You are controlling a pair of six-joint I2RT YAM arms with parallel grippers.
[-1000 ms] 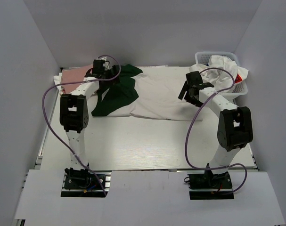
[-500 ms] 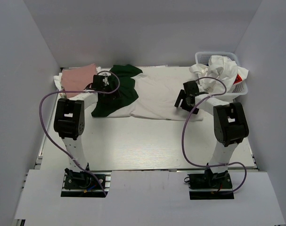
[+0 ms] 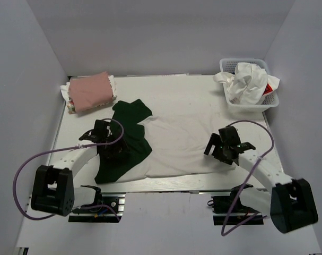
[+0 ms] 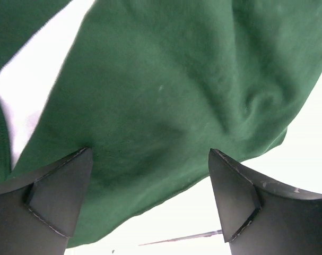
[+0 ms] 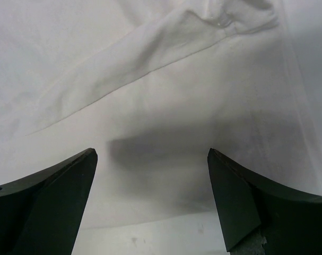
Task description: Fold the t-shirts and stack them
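White t-shirt (image 3: 176, 143), green sleeves, spread flat at near side of white table (image 3: 166, 90); left gripper (image 4: 150, 152) and right gripper (image 5: 151, 152) both released; plain walls (image 3: 150, 32).

green-and-white t-shirt (image 3: 176, 143) spread flat, pink shirt (image 3: 90, 91) folded

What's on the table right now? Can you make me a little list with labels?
spread shirt: white with green sleeves, lying flat mid-table
left gripper: open, over the green part
right gripper: open, over the white part
pink shirt: folded, far left corner
basket: far right, crumpled white shirt inside
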